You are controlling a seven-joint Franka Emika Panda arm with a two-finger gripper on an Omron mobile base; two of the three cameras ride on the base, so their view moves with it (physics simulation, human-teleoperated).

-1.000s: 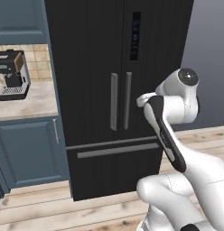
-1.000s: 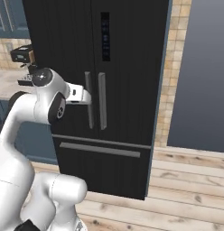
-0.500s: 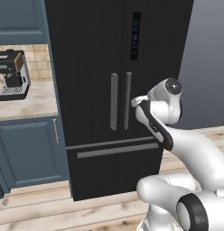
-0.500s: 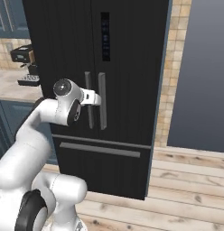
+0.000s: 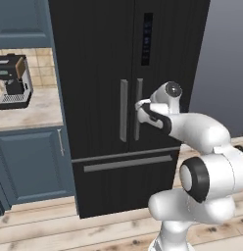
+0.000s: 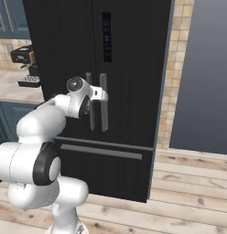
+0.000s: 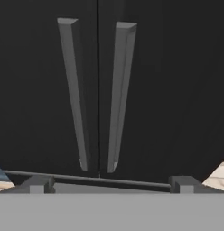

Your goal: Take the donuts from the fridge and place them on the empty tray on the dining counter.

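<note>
- The tall black French-door fridge (image 5: pixel 128 98) stands with both upper doors and the lower drawer shut; a dark display panel (image 5: pixel 147 39) sits high on its right door.
- Two grey vertical bar handles flank the seam between the doors: the left bar handle (image 5: pixel 123 111) and the right bar handle (image 5: pixel 138 109). Each has its long axis running straight up and down.
- The two-finger gripper (image 5: pixel 141 105) of the white arm is level with the upper half of the handles, directly in front of the right bar handle and still short of it, not yet touching it.
- In the hand view, both bar handles lie straight ahead of the gripper, the left at (image 7: pixel 74 94) and the right at (image 7: pixel 119 94), with the door seam between them near the middle of the view.
- The two dark finger tips (image 7: pixel 37 185) rise well apart at the bottom of the hand view, so the gripper is spread wide with nothing between its fingers.
- The donuts are presumably inside the closed fridge; its contents are hidden by the doors.
- Judgement: the step in hand is closing on a bar handle to pull one door open, with the fingers straddling the upright bar across its width.
- To the left of the fridge, a light stone counter (image 5: pixel 25 112) on dark blue cabinets carries a black-and-silver coffee machine (image 5: pixel 13 81).
</note>
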